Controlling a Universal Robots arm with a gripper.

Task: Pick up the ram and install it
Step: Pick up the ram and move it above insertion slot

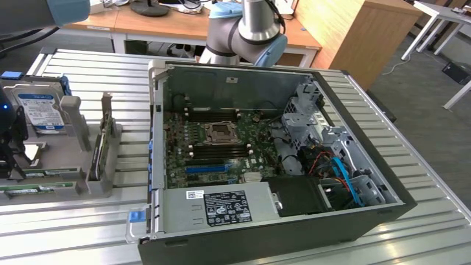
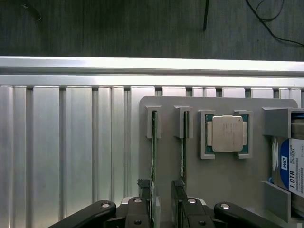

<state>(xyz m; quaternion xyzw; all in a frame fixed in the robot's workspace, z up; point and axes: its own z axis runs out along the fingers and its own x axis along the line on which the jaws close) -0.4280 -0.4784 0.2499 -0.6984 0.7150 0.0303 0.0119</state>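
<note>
Two green ram sticks stand on edge in slots of a grey holder point(image 2: 166, 161). One ram stick point(image 2: 153, 156) runs in between my fingers, close to one finger point(image 2: 144, 197). The other ram stick point(image 2: 183, 152) passes under the second finger point(image 2: 180, 199). My gripper point(image 2: 162, 202) is open just above them and holds nothing. In the exterior view the gripper point(image 1: 6, 149) hangs at the far left over the holder, with the ram sticks point(image 1: 33, 190) below it. The open computer case point(image 1: 243, 72) lies at the centre, its motherboard point(image 1: 213, 149) exposed.
A processor chip point(image 2: 225, 134) sits in the holder beside the ram, and a blue-labelled hard drive point(image 2: 289, 168) past it. The holder rests on a ribbed metal table point(image 2: 71, 142), with dark floor beyond the table's edge. Wooden desks point(image 1: 176, 25) stand behind the case.
</note>
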